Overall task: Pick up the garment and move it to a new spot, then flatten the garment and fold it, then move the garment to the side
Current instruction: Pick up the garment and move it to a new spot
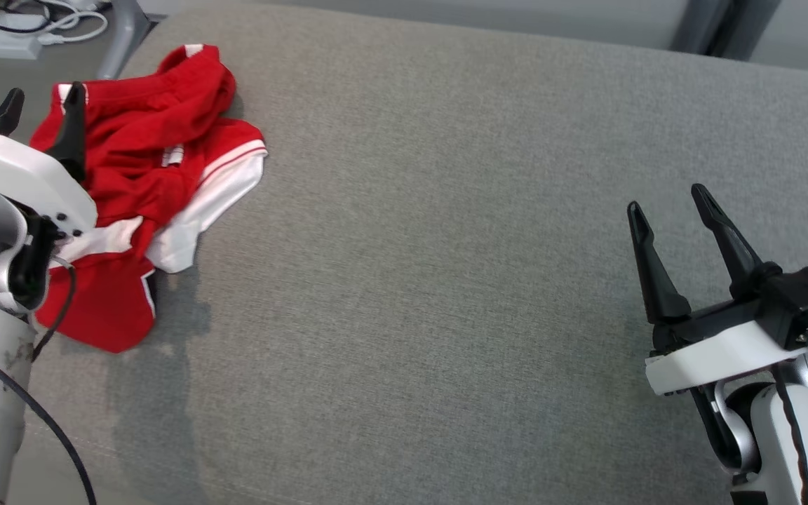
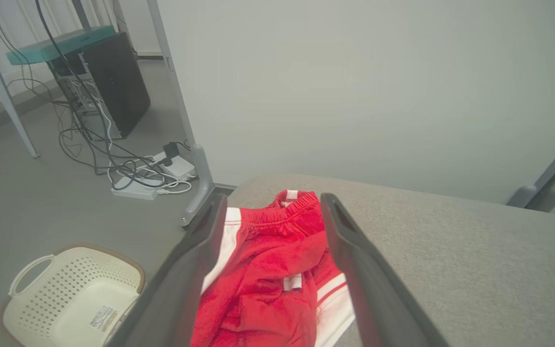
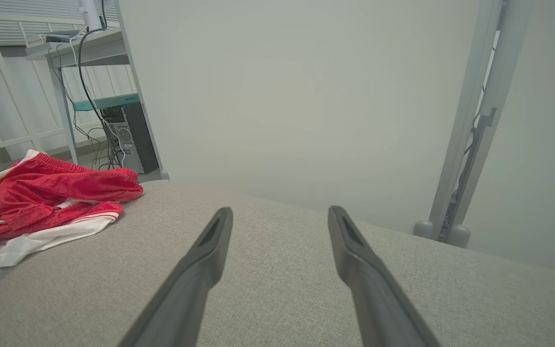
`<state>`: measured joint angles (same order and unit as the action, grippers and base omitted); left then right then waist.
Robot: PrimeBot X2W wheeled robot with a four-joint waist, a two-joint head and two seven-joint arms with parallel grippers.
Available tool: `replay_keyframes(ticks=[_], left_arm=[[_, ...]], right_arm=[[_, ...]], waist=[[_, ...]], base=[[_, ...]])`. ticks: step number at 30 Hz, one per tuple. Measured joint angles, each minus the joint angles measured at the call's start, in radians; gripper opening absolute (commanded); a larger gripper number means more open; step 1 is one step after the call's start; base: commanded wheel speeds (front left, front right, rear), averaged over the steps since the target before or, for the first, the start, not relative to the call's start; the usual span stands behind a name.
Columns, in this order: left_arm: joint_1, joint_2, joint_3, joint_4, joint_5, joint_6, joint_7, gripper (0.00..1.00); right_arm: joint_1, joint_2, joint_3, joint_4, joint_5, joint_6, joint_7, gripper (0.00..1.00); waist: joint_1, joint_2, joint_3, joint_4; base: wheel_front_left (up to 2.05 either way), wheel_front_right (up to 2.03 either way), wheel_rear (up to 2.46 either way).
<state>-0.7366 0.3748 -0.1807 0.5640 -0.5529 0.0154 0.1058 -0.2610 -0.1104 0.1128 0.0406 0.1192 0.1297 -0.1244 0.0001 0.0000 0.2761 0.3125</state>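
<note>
Overhead: left arm reaches forward, left gripper (image 1: 43, 98) above the crumpled red garment (image 1: 158, 161), fingers apart, holding nothing. Right gripper (image 1: 667, 203) well right of the garment, fingers spread, nothing held.

Left wrist: garment (image 2: 268, 270) lies between the parted fingers.

Right wrist: fingers parted over grey table (image 3: 277, 289), garment (image 3: 41, 193) far left.

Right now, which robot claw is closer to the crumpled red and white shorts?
Left. The left gripper hangs open over the crumpled red and white shorts; the right gripper, also open, is far across the grey fabric surface.
</note>
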Motion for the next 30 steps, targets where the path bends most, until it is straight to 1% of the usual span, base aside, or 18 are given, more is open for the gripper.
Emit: replay_keyframes(ticks=[1,3,8,11,13,15,16,17,18,24,28,30], left_arm=[[-0.024,0.0,0.01,0.043,-0.022,-0.007,0.01,1.0],[-0.069,0.018,0.02,0.133,-0.03,-0.024,0.025,1.0],[-0.14,0.085,0.044,0.321,-0.038,-0.028,0.031,1.0],[-0.172,0.109,0.052,0.397,-0.044,-0.044,0.025,1.0],[-0.182,0.113,0.052,0.434,-0.045,-0.049,0.007,1.0],[-0.198,0.117,0.05,0.474,-0.046,-0.058,0.017,1.0],[-0.204,0.118,0.048,0.488,-0.046,-0.058,0.011,0.58],[-0.212,0.122,0.044,0.498,-0.04,-0.059,-0.001,0.02],[-0.222,0.124,0.043,0.505,-0.038,-0.06,-0.012,0.0],[-0.28,0.138,0.006,0.527,0.011,-0.056,-0.123,0.0],[-0.319,0.149,-0.024,0.518,0.057,-0.039,-0.22,0.0],[-0.333,0.149,-0.031,0.514,0.064,-0.033,-0.252,0.0]], right_arm=[[-0.01,-0.003,0.005,-0.004,-0.002,0.0,0.001,1.0],[-0.033,-0.009,0.014,-0.009,-0.002,0.0,0.002,1.0],[-0.069,-0.017,0.031,-0.01,-0.002,0.0,0.001,1.0],[-0.079,-0.022,0.025,-0.01,-0.002,0.001,-0.004,1.0],[-0.08,-0.024,0.021,-0.009,-0.002,0.001,-0.005,1.0],[-0.085,-0.028,0.02,-0.008,-0.001,0.001,-0.008,1.0],[-0.09,-0.028,0.02,-0.008,-0.001,0.001,-0.009,1.0],[-0.094,-0.028,0.019,-0.009,-0.001,0.001,-0.009,1.0],[-0.098,-0.027,0.019,-0.009,-0.001,0.001,-0.009,1.0],[-0.101,-0.027,0.014,-0.009,-0.005,0.001,-0.009,1.0],[-0.1,-0.025,0.006,-0.001,-0.005,0.001,-0.016,1.0],[-0.096,-0.022,-0.001,0.004,-0.005,0.001,-0.02,1.0]], waist=[[0.0,0.0,0.019,-0.01],[0.0,0.0,0.056,-0.03],[0.0,0.0,0.132,-0.091],[0.0,-0.0001,0.171,-0.124],[0.0,0.0,0.192,-0.14],[0.0,0.0,0.21,-0.153],[0.0,0.0,0.217,-0.157],[0.0,0.0,0.224,-0.16],[0.0,0.0,0.229,-0.163],[0.0,0.0,0.22,-0.15],[0.0,0.0,0.188,-0.14],[0.0,0.0,0.166,-0.135]], base=[[0.0,0.0,0.0],[0.0,0.0,0.0],[0.0,0.0,0.0],[0.0,0.0,0.0],[0.0,0.0,0.0],[0.0,0.0,0.0],[0.0,0.0,0.0],[0.0,0.0,0.0],[0.0,0.0,0.0],[0.0,0.0,0.0],[0.0,0.0,0.0],[0.0,0.0,0.0]])
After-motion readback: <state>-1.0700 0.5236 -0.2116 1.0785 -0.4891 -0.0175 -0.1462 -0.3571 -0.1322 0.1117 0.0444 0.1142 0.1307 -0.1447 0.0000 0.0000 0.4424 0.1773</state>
